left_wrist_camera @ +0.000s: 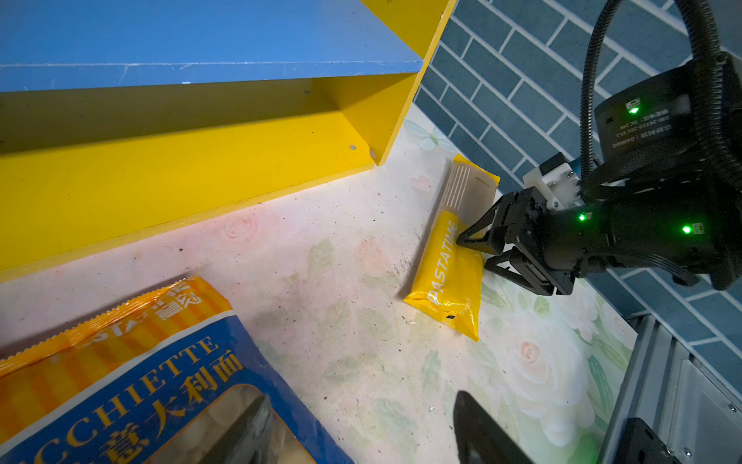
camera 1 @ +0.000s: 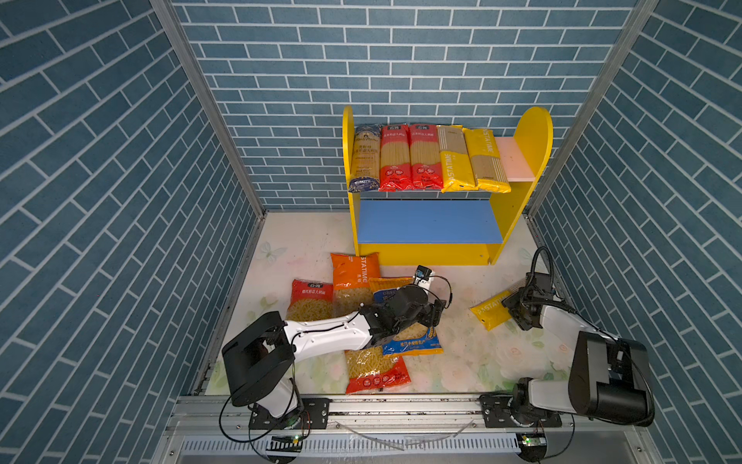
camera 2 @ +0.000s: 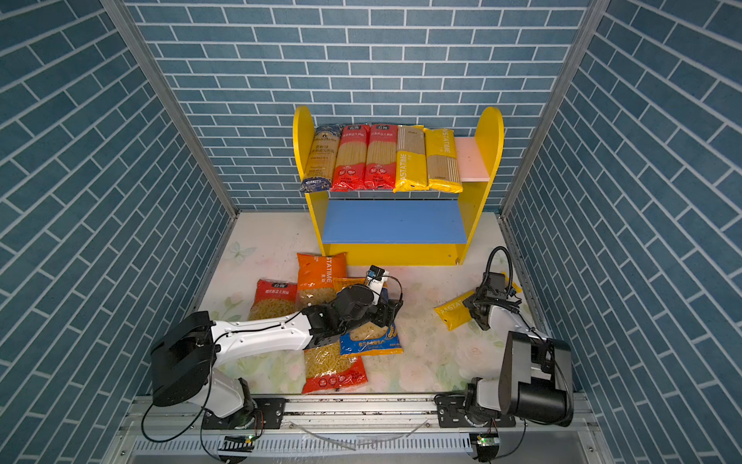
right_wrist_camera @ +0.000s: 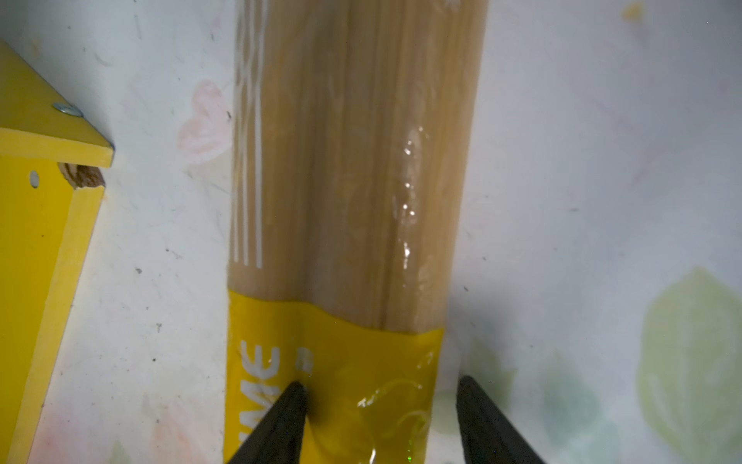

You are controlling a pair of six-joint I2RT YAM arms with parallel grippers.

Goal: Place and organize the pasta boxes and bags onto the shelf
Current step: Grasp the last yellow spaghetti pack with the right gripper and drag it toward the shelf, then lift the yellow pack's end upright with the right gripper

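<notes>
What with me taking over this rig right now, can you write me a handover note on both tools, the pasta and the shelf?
Left tool: open, holding nothing, at the edge of the blue-yellow bag.
Right tool: open, down on the yellow spaghetti pack lying on the table; one fingertip on it, one beside its edge; not gripped.
Done: five long packs lie side by side on the pink upper board of the shelf: one dark blue pack, two red packs, two yellow packs.
Left: that pack plus the table's two red bags, orange bag and blue-yellow bag. Blue lower board bare.
</notes>
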